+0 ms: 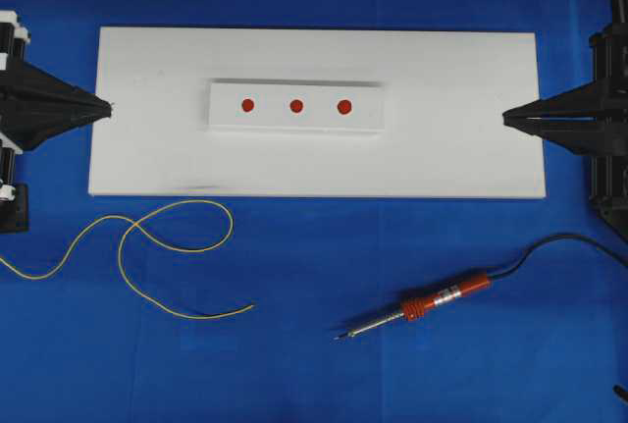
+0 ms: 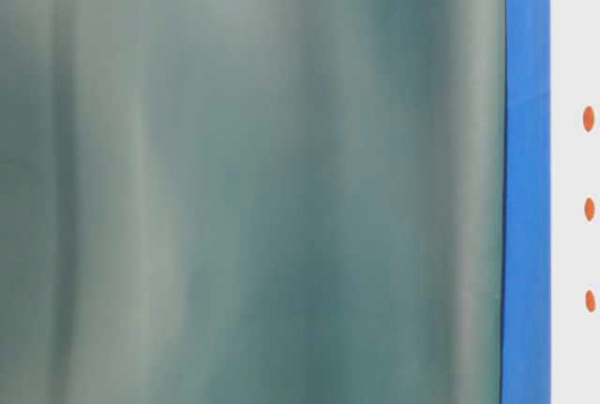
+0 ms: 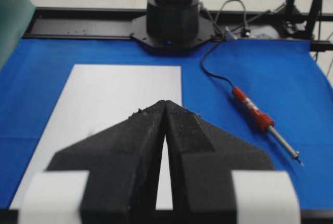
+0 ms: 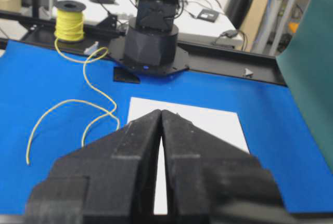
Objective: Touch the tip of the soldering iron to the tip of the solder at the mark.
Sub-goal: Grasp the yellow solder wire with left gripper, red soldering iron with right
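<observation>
The soldering iron [image 1: 424,307] lies on the blue mat at the front right, its silver shaft pointing left and its dark tip down-left; it also shows in the left wrist view as the soldering iron [image 3: 257,117]. The yellowish solder [image 1: 162,246] curls in loose loops on the mat at the front left, and the solder [image 4: 78,112] trails from a spool. Three red marks [image 1: 296,106] sit in a row on a raised white block. My left gripper [image 1: 110,107] hovers shut and empty at the white board's left edge. My right gripper [image 1: 506,119] is shut and empty at its right edge.
The white board [image 1: 451,148] covers the mat's middle. A black cord [image 1: 559,243] runs from the iron to the right edge. A yellow solder spool [image 4: 70,20] stands beside the left arm's base. A green curtain [image 2: 253,179] fills most of the table-level view.
</observation>
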### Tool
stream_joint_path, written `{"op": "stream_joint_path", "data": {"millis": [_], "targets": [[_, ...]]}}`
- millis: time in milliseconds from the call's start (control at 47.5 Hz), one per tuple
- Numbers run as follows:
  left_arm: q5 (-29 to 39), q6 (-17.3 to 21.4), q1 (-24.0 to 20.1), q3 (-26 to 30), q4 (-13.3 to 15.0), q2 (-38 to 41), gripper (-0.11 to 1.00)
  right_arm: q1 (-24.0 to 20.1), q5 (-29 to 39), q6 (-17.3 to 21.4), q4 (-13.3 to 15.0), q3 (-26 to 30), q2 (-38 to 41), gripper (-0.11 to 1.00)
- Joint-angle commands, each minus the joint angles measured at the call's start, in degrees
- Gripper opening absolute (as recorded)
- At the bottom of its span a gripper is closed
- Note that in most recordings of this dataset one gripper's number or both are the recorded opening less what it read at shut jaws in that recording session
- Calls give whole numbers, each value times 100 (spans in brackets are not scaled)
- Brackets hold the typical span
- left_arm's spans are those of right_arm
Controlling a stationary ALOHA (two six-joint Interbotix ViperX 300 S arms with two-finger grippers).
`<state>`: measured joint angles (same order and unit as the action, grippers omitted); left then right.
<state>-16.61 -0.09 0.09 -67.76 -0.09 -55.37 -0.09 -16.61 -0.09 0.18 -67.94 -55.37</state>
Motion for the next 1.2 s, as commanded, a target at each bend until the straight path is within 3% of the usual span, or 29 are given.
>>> {"op": "stream_joint_path", "data": {"millis": [0, 126, 358, 442, 547, 652, 758, 821, 905, 1179], "targets": [[149, -88, 457, 105, 0, 62, -1, -158, -18, 53, -26, 176, 70, 0], [193, -105, 932, 88, 0, 62, -1, -492, 378, 158, -35, 316, 229, -6], [167, -114, 1521, -44, 0, 308, 0, -1213, 747, 580, -35, 369, 668, -5], [97, -141, 1740, -70, 0, 589, 0, -1468, 756, 782, -26, 352, 826, 1], [-26, -167, 1978, -62, 0, 967, 1, -1749, 765, 1011, -26, 316, 1099, 18], [-229, -237, 2206, -53, 0, 1468, 21, -1934, 765, 1143, -35, 308, 1397, 49], [-475, -343, 2382, -53, 0, 2004, 54, -2065, 721, 1178, -35, 264, 1784, 80], [-598, -466, 2461, -26, 0, 2408, 72, -2101, 624, 1187, -44, 229, 2021, 93], [-773, -650, 2540, 44, 0, 2883, 87, -2136, 272, 1204, -149, 97, 2391, 92], [-1775, -896, 2769, 325, 18, 4597, 83, -2391, -1310, 1204, -562, -404, 3542, 90]]}}
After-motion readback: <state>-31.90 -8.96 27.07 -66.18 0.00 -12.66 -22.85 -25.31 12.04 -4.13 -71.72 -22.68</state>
